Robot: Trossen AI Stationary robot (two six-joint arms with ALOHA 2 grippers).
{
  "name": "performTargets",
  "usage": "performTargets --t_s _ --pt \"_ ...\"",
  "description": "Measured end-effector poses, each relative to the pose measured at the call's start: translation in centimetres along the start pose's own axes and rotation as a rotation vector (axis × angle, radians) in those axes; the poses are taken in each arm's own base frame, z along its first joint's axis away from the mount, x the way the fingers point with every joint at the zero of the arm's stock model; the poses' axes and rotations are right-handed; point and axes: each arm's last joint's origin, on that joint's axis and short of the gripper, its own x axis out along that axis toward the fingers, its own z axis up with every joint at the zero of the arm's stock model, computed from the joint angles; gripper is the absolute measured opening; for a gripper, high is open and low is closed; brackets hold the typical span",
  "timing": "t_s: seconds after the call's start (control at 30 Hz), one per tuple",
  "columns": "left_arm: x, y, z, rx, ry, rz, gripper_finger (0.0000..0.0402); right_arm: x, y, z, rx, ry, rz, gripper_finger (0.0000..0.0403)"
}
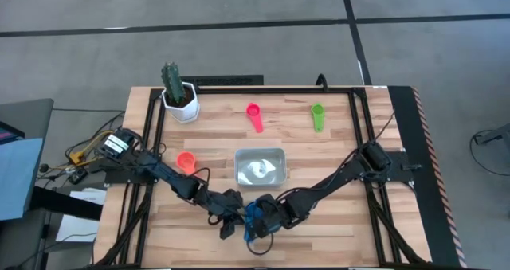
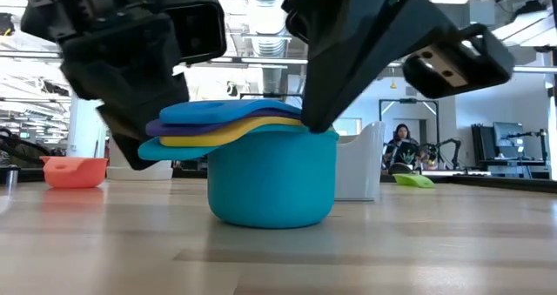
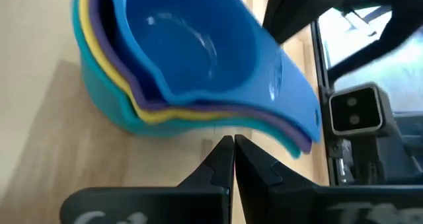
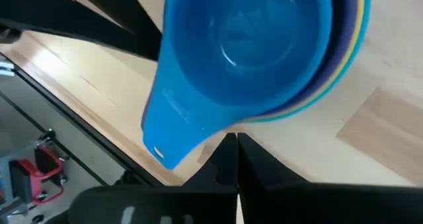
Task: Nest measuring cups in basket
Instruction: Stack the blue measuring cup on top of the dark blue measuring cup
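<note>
Teal, yellow-orange, purple and blue measuring cups sit nested in one stack [image 1: 256, 214] near the table's near edge, the teal one's base on the wood [image 2: 271, 186]. Their handles [image 2: 187, 130] fan out together to one side. My left gripper [image 3: 232, 143] is shut, its tips just beside the handles. My right gripper [image 4: 231, 139] is shut, its tips at the stack's rim on the other side. The clear basket [image 1: 239, 154] sits at the table's middle. Pink [image 1: 254, 115], green [image 1: 317, 115] and orange-red [image 1: 186, 161] cups lie apart on the table. My left gripper's shut fingertips [image 3: 225, 151] stand right at the edge of the fanned handles [image 3: 264, 121]; I cannot tell whether they touch. My right gripper's shut fingertips [image 4: 228, 148] come slanting down at the stack's rim [image 2: 322, 130] next to the blue cup's handle; I cannot tell whether they touch.
A white hexagonal pot with a cactus [image 1: 179, 99] stands at the far left. A black frame [image 1: 355, 119] runs along the table's sides. Bare wood lies between the stack and the basket. A person [image 2: 402, 143] sits far off in the room behind.
</note>
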Motion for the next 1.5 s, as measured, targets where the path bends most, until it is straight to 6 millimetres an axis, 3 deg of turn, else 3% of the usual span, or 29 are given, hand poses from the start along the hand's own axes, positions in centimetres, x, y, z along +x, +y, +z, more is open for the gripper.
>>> performTargets --t_s 0.47,0.83,1.07,1.3,1.5 --pt "0.0 1.1 1.0 -0.024 -0.012 0.014 0.0 -0.4 -0.5 1.6 -0.035 -0.014 -0.058 0.0018" --pt "-1.5 0.6 2.5 -0.031 -0.048 0.007 0.0 -4.5 -0.6 0.4 -0.09 -0.021 -0.089 0.0036" --pt "-4.6 0.6 4.3 -0.017 -0.083 0.139 0.0 -6.3 -0.8 2.2 -0.288 -0.053 -0.125 0.0055" --pt "-9.7 0.4 5.4 -0.031 -0.174 0.336 0.0 -7.0 -0.5 5.1 -0.528 -0.083 -0.103 0.007" --pt "-13.9 1.4 3.9 -0.161 -0.344 0.442 0.0 -8.0 -0.2 6.9 -0.7 -0.089 -0.065 0.0073"
